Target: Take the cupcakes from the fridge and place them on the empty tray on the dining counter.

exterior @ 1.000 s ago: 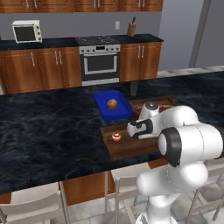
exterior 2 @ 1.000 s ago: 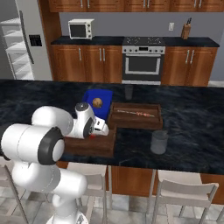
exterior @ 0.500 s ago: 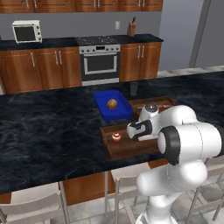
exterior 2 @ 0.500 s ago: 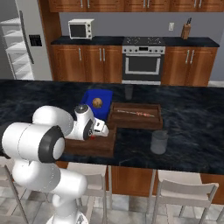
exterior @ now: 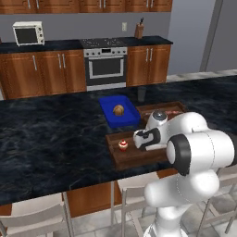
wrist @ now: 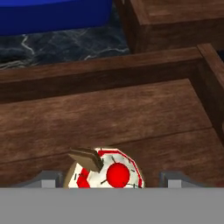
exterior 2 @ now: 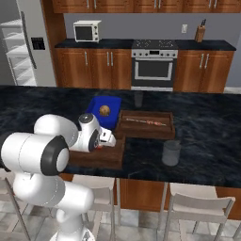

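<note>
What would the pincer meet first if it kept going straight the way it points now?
Most likely the cupcake sitting between the fingertips, then the floor of the wooden tray beneath it. The pincer looks open around the cupcake; how far below is unclear.

No readable text, label, brand, number or sign anywhere. Blank fronts on the microwave (exterior: 28,33) and oven (exterior: 106,67), and only a dark unlettered panel on the fridge (exterior 2: 37,44).
</note>
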